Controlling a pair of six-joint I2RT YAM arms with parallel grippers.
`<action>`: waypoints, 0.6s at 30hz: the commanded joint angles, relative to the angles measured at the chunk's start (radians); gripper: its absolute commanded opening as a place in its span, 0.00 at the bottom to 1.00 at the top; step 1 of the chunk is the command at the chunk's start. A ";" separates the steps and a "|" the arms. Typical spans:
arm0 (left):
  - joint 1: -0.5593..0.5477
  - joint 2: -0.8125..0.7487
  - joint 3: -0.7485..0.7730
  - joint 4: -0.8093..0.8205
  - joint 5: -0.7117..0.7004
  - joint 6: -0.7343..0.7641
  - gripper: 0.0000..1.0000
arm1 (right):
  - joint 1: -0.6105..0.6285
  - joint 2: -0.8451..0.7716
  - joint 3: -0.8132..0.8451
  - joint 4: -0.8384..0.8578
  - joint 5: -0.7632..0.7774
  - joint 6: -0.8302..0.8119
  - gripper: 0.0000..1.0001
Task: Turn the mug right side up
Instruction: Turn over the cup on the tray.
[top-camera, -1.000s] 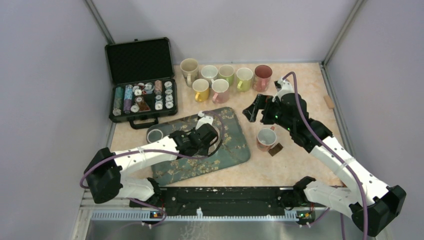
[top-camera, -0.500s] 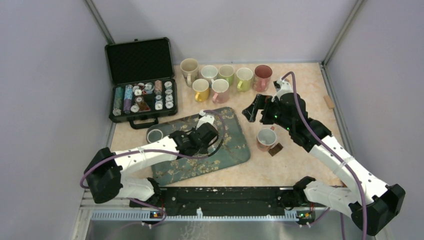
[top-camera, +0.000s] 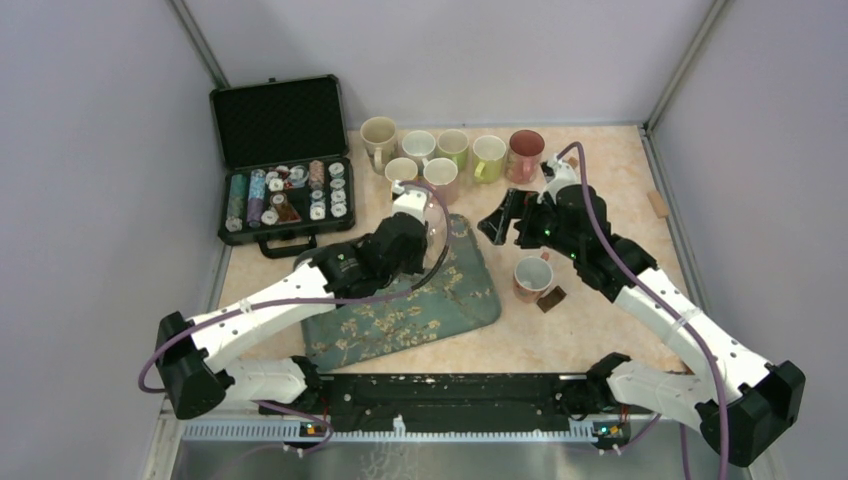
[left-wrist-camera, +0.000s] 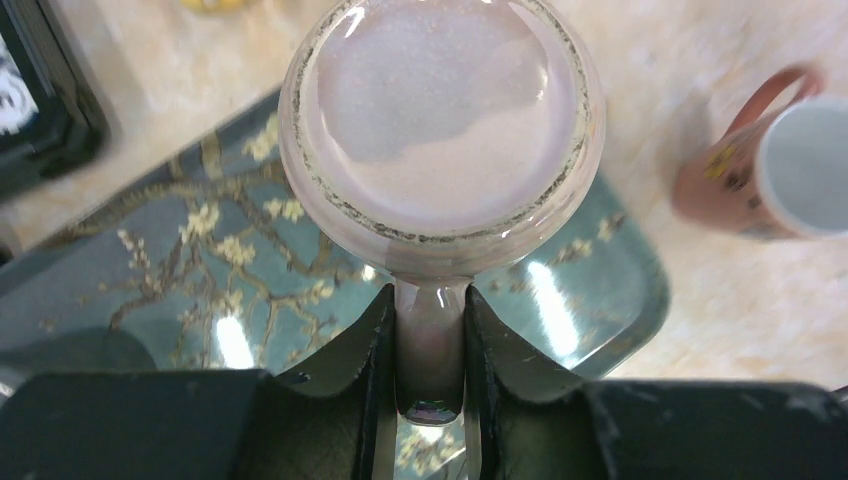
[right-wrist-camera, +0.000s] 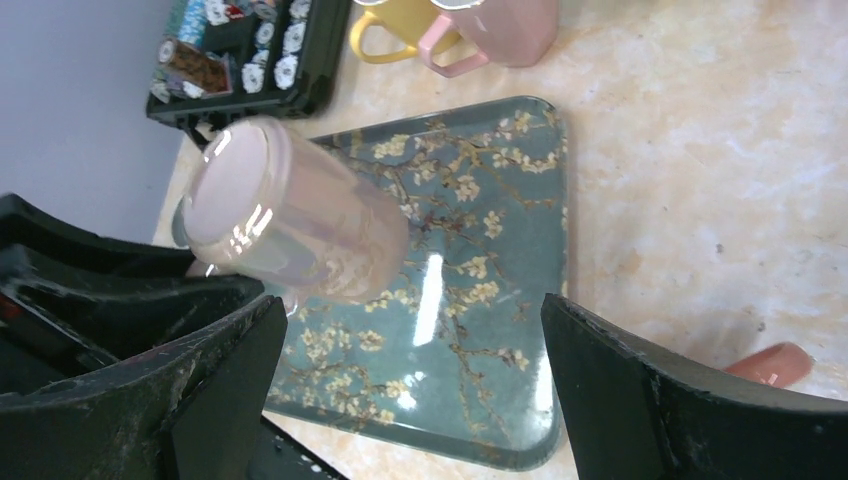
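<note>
Overhead view of two robot arms at a marble-look bench (top-camera: 625, 165). At lower centre, nearest the arms, lies one floral tray (top-camera: 450, 305). Just above it the left jaws are clenched on the handle of a pale pink mug (left-wrist-camera: 440, 130). The mug hangs clear of the tray, tilted, its base facing the wrist camera. Gripping the handle likely leaves the body free to swing upright. Right of the tray stands one floral mug (top-camera: 533, 275), mouth up. Above that the right jaws hang released, wide apart, grasping nothing, probably waiting aside. At upper centre, seven mugs (top-camera: 453, 148) cluster in two rows, mouths up. At upper left sits one open case (top-camera: 280, 120) of chips.
</note>
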 joint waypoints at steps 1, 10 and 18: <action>0.038 -0.037 0.136 0.173 -0.016 0.032 0.00 | 0.010 0.009 0.035 0.092 -0.055 0.024 0.99; 0.173 -0.015 0.227 0.339 0.172 0.023 0.00 | 0.008 0.020 0.012 0.242 -0.198 0.105 0.99; 0.227 0.030 0.321 0.452 0.328 -0.027 0.00 | -0.012 0.066 -0.039 0.470 -0.353 0.230 0.99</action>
